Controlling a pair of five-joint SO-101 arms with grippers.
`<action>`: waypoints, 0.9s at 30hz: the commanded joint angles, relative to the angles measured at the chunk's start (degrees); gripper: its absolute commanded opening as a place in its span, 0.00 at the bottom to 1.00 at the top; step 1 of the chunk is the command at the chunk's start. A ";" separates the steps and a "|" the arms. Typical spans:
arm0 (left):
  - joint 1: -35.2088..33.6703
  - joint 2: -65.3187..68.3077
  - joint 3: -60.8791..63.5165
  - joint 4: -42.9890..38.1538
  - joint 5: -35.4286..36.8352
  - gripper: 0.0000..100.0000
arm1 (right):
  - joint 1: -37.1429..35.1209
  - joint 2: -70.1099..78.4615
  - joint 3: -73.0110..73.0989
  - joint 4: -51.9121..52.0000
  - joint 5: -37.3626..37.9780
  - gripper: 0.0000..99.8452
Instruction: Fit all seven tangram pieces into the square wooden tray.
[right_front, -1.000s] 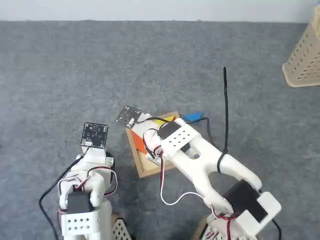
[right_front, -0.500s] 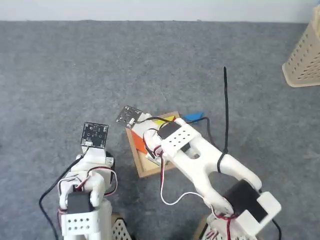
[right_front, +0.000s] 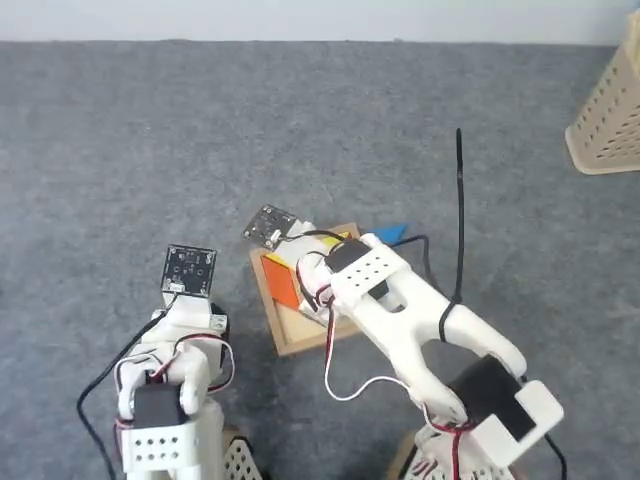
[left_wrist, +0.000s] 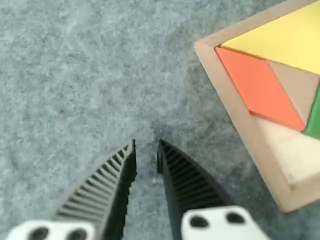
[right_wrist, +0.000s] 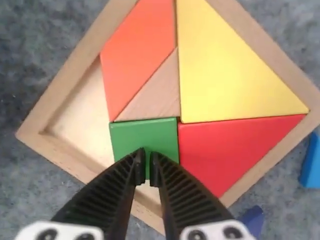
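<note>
Five pieces (right_wrist: 225, 75) are seated in the wooden tray (right_wrist: 60, 107) on the table, and with the right tool (right_wrist: 144, 157) pressed almost together just above the green square (right_wrist: 150, 137), that square could be knocked askew, so the two blue pieces (right_wrist: 311, 160) outside could be blocked from fitting.
</note>
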 joint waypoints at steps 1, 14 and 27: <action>0.09 -1.23 -0.57 0.00 0.44 0.07 | 0.92 3.65 -0.62 -1.80 0.44 0.01; 0.09 -1.23 -0.57 0.00 0.44 0.07 | 0.84 -1.71 -2.99 0.57 -2.29 0.01; 0.09 -1.23 -0.57 0.00 0.44 0.07 | 18.33 -30.55 -5.27 20.35 -3.96 0.01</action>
